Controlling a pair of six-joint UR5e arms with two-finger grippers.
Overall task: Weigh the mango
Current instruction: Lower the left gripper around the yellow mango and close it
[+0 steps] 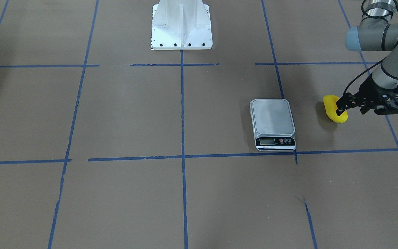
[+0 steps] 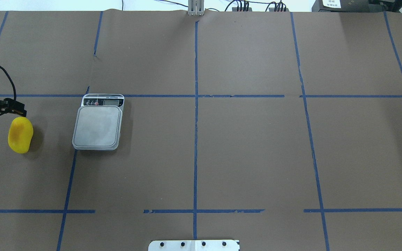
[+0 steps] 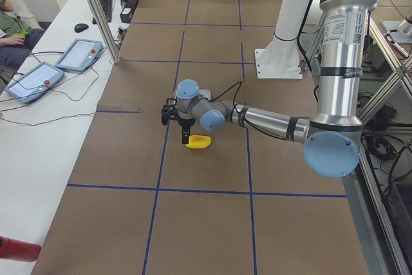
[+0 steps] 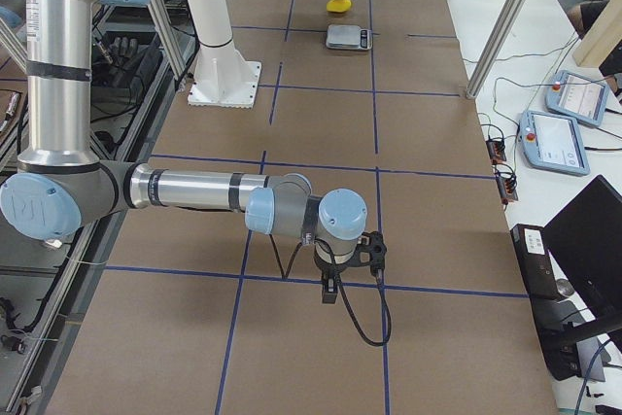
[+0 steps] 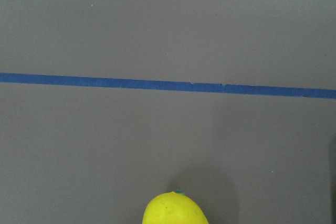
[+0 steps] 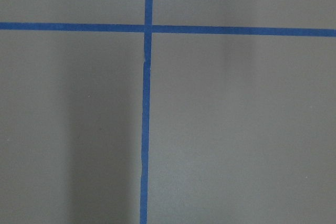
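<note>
On a lab's brown paper-covered table with blue tape lines: one bright-yellow oblong mango, one silver-topped digital scale, left gripper open beside mango, right gripper can't tell.

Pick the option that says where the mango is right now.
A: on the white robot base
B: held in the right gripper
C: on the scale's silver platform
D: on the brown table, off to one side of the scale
D: the mango lies on the table, apart from the scale, whose platform is bare.
</note>
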